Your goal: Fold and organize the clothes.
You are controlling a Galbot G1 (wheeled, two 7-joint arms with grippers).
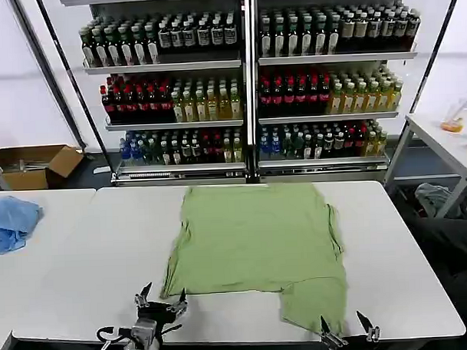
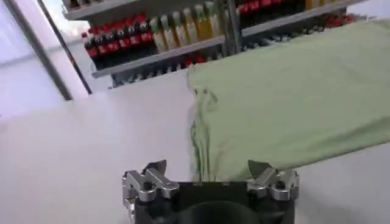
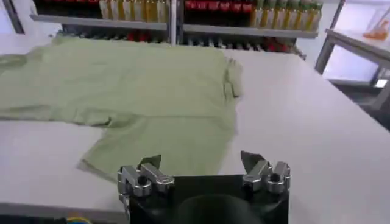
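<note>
The shirt (image 1: 255,247) lay flat on the white table (image 1: 91,264), plain green side up, its far edge almost at the table's back edge. Its near-left hem stopped short of the front edge, leaving a band of bare tabletop there; a flap at the near right reached closer to the front edge. Wide bare table lay open to the left and right of the cloth.

A crumpled blue cloth (image 1: 11,221) sat on the adjoining table at far left, well apart from the shirt. Shelves of bottled drinks (image 1: 246,82) stood behind the table, and an open cardboard box (image 1: 35,165) sat on the floor at left. Nothing rested on the shirt.

Left gripper (image 1: 162,303) hung over the tabletop, just off the shirt's near-left corner, fingers spread wide, nothing between them; the left wrist view showed the hem just beyond the fingertips (image 2: 210,173). Right gripper (image 1: 347,326) was at the front edge by the near-right flap, likewise wide open and empty, with the flap's edge just ahead of it (image 3: 204,164).
</note>
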